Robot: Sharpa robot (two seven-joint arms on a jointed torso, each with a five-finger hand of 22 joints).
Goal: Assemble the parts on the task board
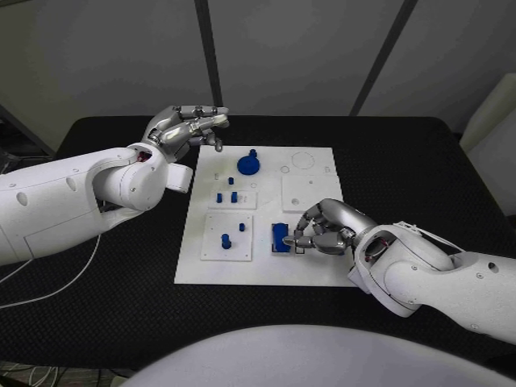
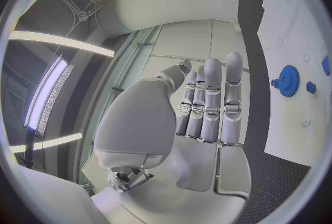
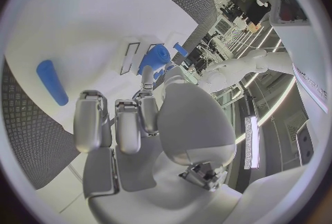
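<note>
We are looking down at the black table (image 1: 118, 322), where the white task board (image 1: 310, 270) is lying in the middle. Our left hand (image 1: 189, 126) is hovering over the board's far left corner, fingers curled loosely, holding nothing. A blue gear-like part (image 1: 249, 166) is standing just beside it on the board, and small blue pegs (image 1: 226, 195) are standing nearer the middle. Another peg (image 1: 226, 239) is sitting in the near-left plate. Our right hand (image 1: 328, 226) is bending over the board's near right part, fingers closed beside a blue block (image 1: 280, 237) that is resting on the board.
</note>
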